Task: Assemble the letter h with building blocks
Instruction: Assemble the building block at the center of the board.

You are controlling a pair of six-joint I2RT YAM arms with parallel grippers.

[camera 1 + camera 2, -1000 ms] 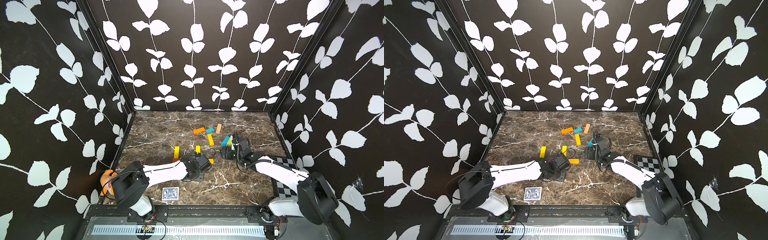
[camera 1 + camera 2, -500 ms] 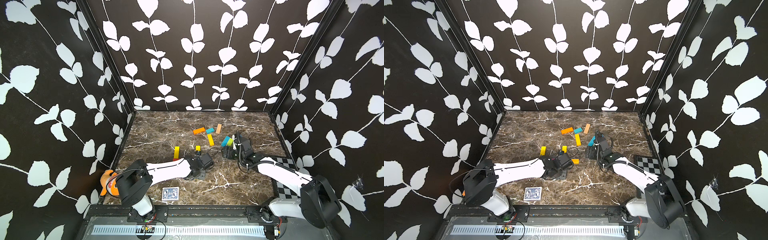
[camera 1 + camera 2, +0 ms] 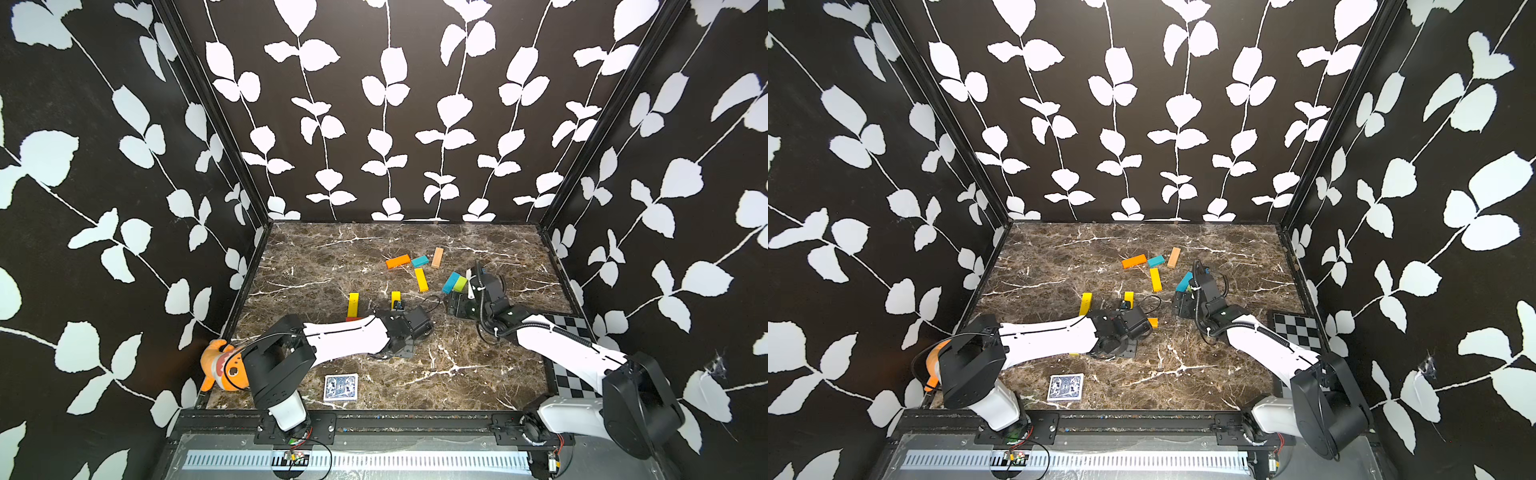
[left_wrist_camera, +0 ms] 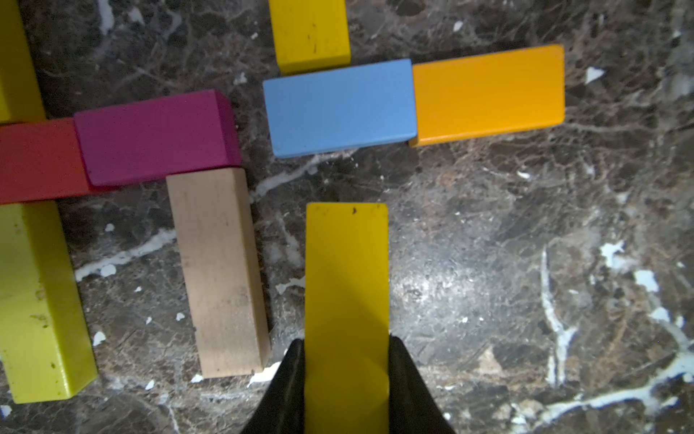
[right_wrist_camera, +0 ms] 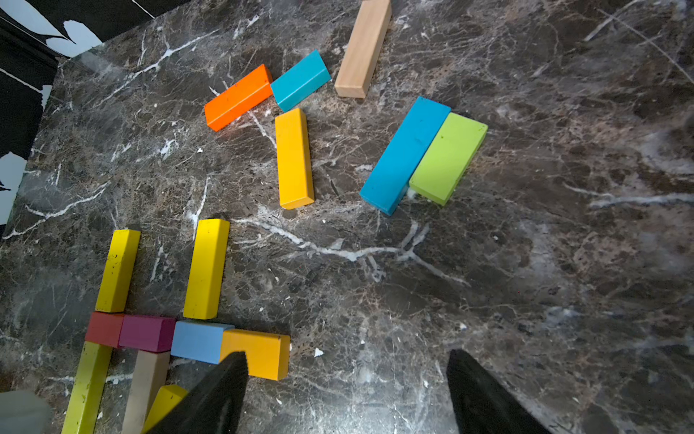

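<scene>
The left gripper (image 4: 345, 340), jaws clamped on a yellow bar (image 4: 345, 270) near the middle of the surface (image 4: 525, 263), aims the bar's long axis square at the light blue bar (image 4: 340, 109), not yet touching; the right gripper (image 5: 345, 357) hangs nearby, jaws wide and empty.

No words, numbers, labels or brand marks are readable on the building blocks (image 5: 294, 158) or the playing card (image 3: 340, 387) beside them.
</scene>
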